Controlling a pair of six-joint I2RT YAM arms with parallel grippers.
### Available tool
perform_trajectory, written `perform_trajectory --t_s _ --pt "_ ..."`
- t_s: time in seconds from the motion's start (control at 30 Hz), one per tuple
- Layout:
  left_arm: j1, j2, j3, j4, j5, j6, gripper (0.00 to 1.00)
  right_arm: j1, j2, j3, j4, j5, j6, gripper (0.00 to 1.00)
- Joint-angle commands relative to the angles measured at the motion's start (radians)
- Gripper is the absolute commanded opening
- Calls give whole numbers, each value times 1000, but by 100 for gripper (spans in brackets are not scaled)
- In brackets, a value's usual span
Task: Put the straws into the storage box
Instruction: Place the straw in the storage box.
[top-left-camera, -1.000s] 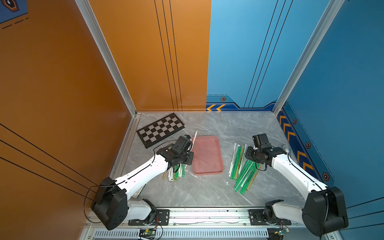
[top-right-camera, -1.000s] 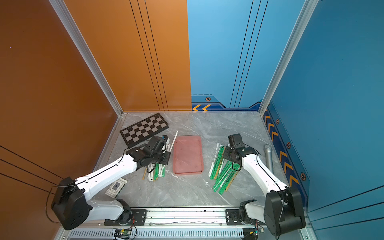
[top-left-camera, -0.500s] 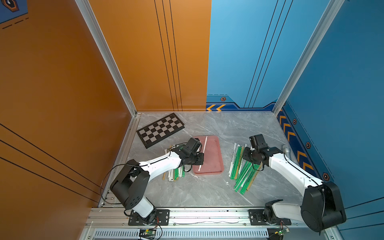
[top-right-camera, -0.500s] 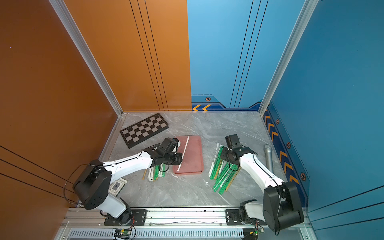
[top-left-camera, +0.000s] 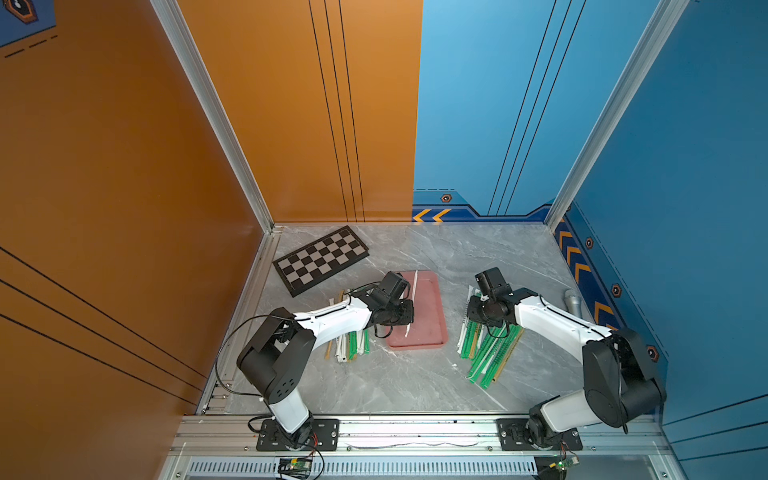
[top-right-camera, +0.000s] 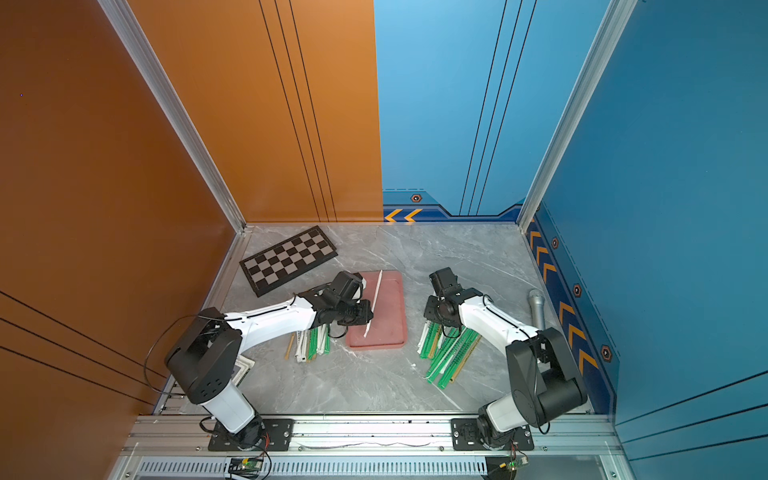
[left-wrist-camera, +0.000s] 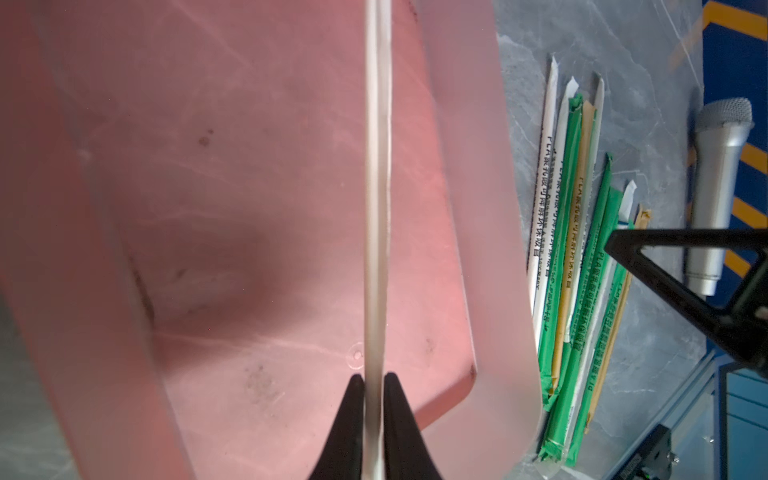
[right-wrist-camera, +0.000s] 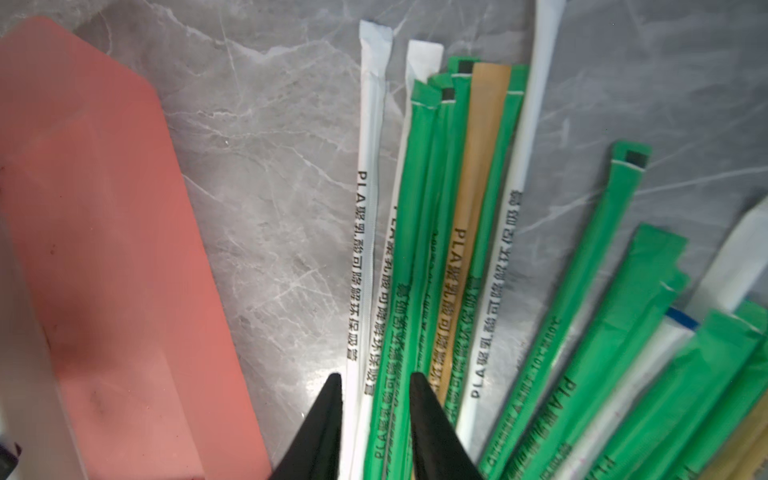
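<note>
Left wrist | left gripper (left-wrist-camera: 373, 379) flanks white straw (left-wrist-camera: 377, 187), grip unclear | right gripper (right-wrist-camera: 376, 377) parted over straws (right-wrist-camera: 424, 249)

One storage box (top-left-camera: 432, 307), pink, under the left pincer (left-wrist-camera: 374, 382). One white straw (left-wrist-camera: 378, 166) between that pincer's fingertips, over the box. Behind the left pincer, partly under its arm, a left heap of straws (top-left-camera: 353, 343): at least six, green, white and tan, exact number hidden. Under and behind the right pincer (right-wrist-camera: 375, 378), a right heap of straws (top-left-camera: 484, 353): more than a dozen, mostly green, at least four white, at least two tan, too overlapped for an exact count. One chequered board (top-left-camera: 321, 260), well beyond the left pincer. One grey metal cylinder (top-left-camera: 574, 301), well off to the right pincer's outer side. Two pincers, two arms
</note>
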Motion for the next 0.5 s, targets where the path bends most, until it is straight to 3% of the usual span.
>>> perform_trajectory --t_s 0.0,0.13,0.47 --pt "-20 -2 17 -6 -22 0 24 22 41 49 19 7 11 31" --pt "-37 -15 36 -53 -57 29 38 37 99 84 20 20 10 30" --pt "-43 -173 -43 -85 -190 87 63 47 177 120 14 44 -2 30"
